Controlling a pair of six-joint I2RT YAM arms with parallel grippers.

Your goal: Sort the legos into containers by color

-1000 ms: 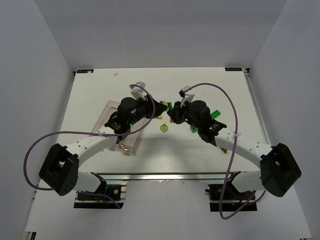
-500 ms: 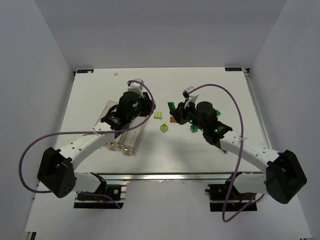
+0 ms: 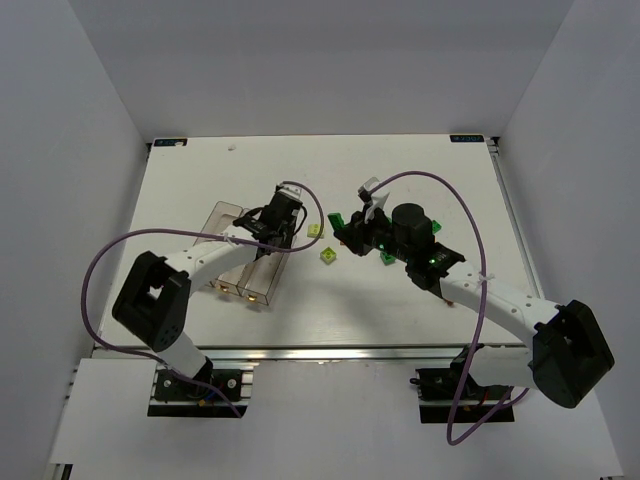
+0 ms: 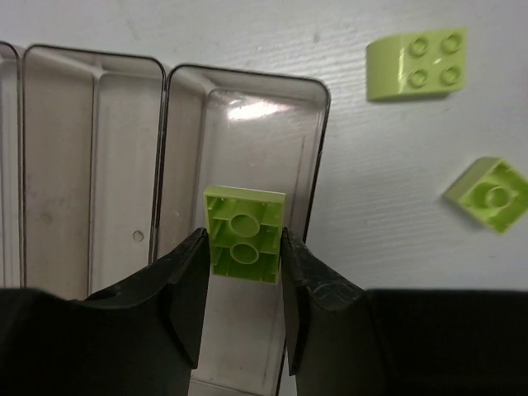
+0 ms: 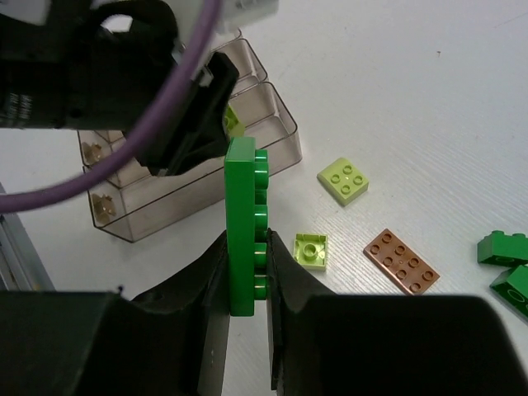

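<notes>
Over the end bin [image 4: 247,140] of the containers [image 4: 95,165], the left claw [image 4: 243,247] pinches a lime brick [image 4: 244,224] by its sides, hollow underside toward the camera. It seems to hang above the bin floor, though the height is hard to judge. Two loose lime bricks [image 4: 417,64] [image 4: 488,192] lie on the desk [image 4: 371,272] beside that bin. The right claw [image 5: 246,247] clamps a long green brick [image 5: 242,206] standing on edge. A brown plate [image 5: 400,260] and dark green bricks [image 5: 505,247] lie nearby.
</notes>
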